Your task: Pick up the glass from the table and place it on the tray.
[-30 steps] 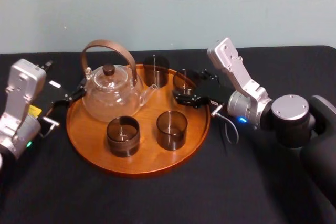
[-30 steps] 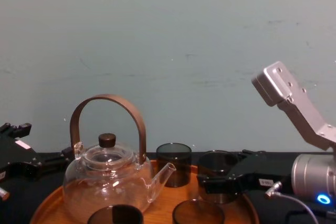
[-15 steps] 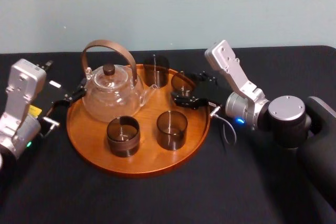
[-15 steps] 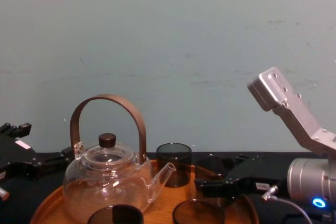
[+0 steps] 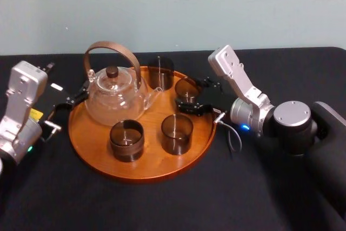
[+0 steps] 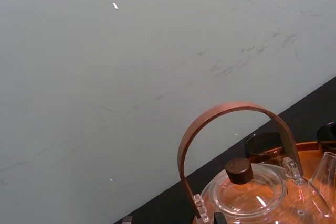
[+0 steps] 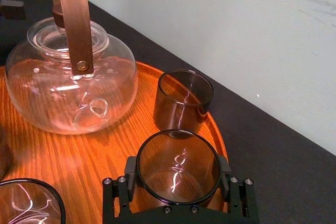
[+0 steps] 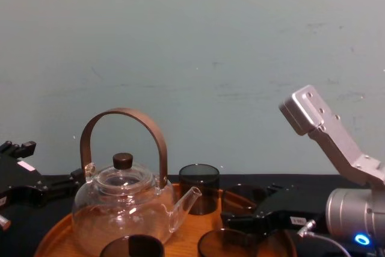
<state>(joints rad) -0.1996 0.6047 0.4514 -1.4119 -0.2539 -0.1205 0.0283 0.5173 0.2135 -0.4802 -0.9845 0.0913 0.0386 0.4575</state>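
Note:
The round orange-brown tray (image 5: 146, 162) lies on the black table (image 5: 162, 206). My right gripper (image 5: 194, 96) is shut on a smoky glass (image 5: 188, 87), holding it low over the tray's right side, just inside the rim. In the right wrist view the fingers (image 7: 128, 174) press both sides of that glass (image 7: 177, 167), above the tray's wood (image 7: 63, 150). The chest view shows the held glass (image 8: 243, 192) behind the right gripper (image 8: 264, 216). My left gripper (image 5: 69, 101) is parked open at the tray's left edge.
A glass teapot (image 5: 113, 94) with a brown handle stands on the tray's left half. Three other smoky glasses are on the tray: one at the back (image 5: 160, 72) and two at the front (image 5: 177, 132) (image 5: 126, 140). A cable (image 5: 233, 136) loops under the right wrist.
My right gripper has come down and slightly left with the glass, from above the tray's right rim to low over the tray. The left arm has stayed still.

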